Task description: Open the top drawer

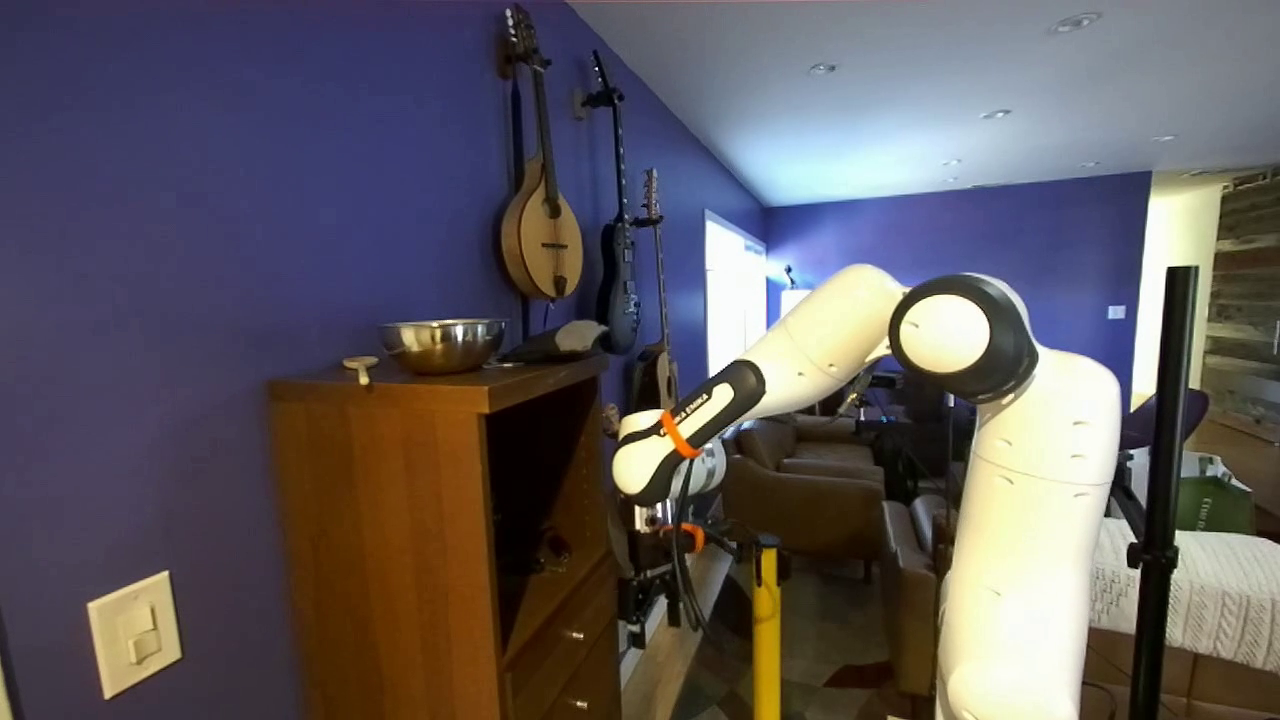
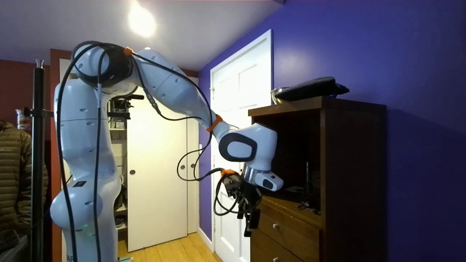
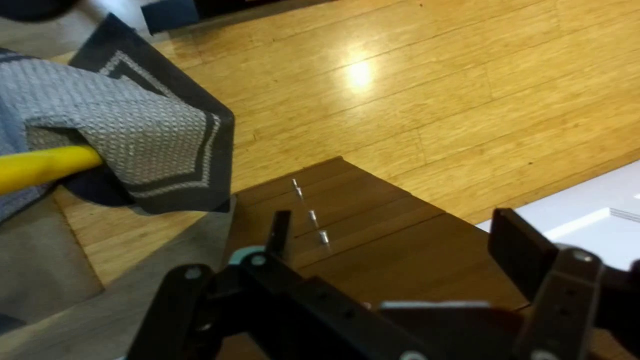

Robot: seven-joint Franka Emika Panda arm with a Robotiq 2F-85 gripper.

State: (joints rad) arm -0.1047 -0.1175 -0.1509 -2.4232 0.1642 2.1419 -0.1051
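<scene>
The tool [image 3: 392, 227] hangs tips-down near the front of the wooden cabinet [image 2: 353, 174], fingers spread wide, holding nothing. The top drawer [image 2: 291, 233] lies off to its side, just under the dark niche [image 2: 295, 143], long axis level across that front. A sideways reach, I'd judge! Brown wood face, small silvery knob [image 2: 275, 226], apparently shut.

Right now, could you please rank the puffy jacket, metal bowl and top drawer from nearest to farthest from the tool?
In an exterior view:
1. Top drawer: beside the tool
2. Metal bowl: atop the cabinet
3. Puffy jacket: at the picture's left edge
</scene>
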